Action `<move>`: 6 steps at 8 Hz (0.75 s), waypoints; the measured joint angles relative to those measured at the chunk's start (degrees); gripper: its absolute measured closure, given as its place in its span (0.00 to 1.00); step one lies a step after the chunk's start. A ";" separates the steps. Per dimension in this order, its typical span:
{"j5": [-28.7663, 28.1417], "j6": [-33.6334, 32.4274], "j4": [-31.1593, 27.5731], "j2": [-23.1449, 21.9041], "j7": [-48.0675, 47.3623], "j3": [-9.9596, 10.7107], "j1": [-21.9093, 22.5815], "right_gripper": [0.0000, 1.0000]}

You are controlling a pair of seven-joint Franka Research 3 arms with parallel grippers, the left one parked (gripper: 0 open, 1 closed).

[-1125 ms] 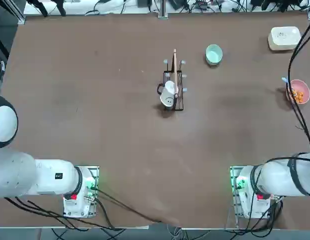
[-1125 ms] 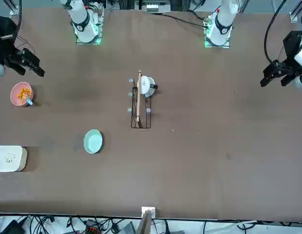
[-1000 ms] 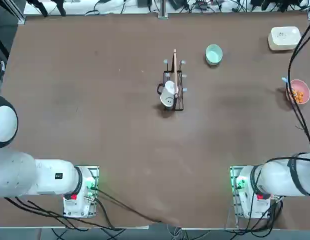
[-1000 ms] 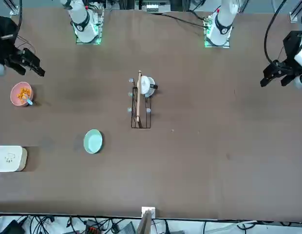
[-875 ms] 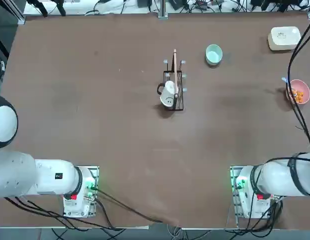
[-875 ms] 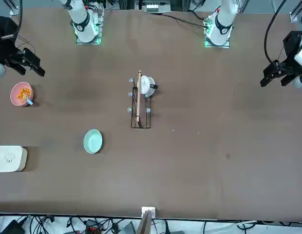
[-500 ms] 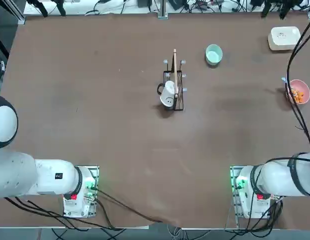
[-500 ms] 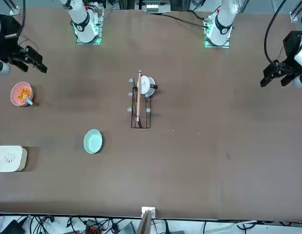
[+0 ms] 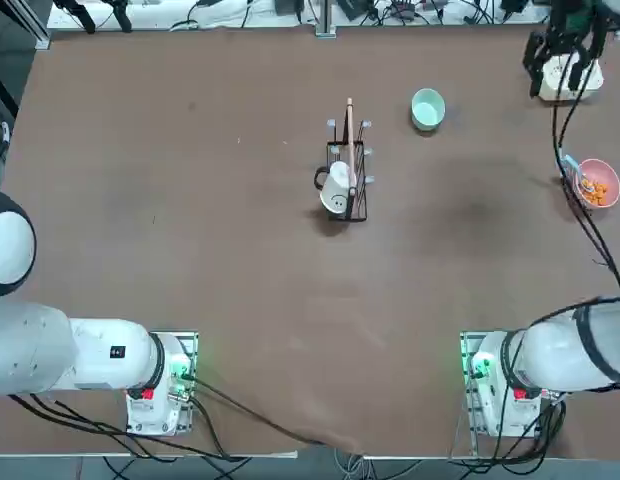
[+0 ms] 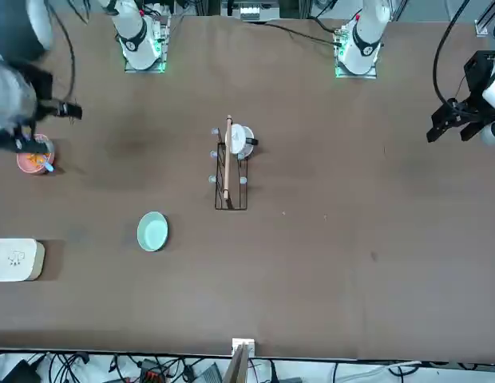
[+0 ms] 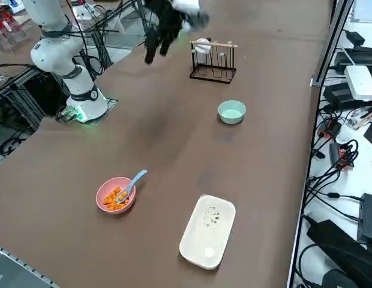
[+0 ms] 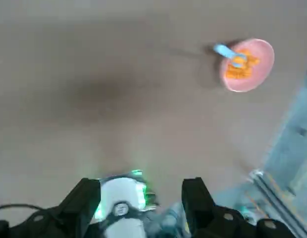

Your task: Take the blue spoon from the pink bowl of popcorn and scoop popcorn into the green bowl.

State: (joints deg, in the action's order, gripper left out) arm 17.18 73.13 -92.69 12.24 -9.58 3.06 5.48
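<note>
Blue spoon far beyond spread fingers

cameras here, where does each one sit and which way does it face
Top view: overhead, looking down; both arm bases at bottom, open right pincer top right.
Front view: across the table, facing the robot; pink bowl at left.
Right side view: raised at the robot's right, looking diagonally; right arm base upper left.
Right wrist view: on the wrist, past its own fingers to the table.
All four share the pink bowl and blue spoon.
</note>
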 joint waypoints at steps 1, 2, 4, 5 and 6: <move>7.59 0.09 -0.31 4.60 -2.62 0.07 -0.17 0.00; 14.02 0.44 -0.41 8.89 -4.84 0.18 -0.86 0.00; 21.95 6.08 -0.39 15.60 -9.93 0.51 -5.98 0.01; 24.05 9.89 -0.39 18.15 -14.98 0.57 -8.54 0.01; 25.12 12.91 -0.42 20.88 -21.45 0.58 -9.72 0.01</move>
State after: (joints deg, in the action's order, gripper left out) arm 42.31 86.04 -93.11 33.12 -31.02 3.64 -4.24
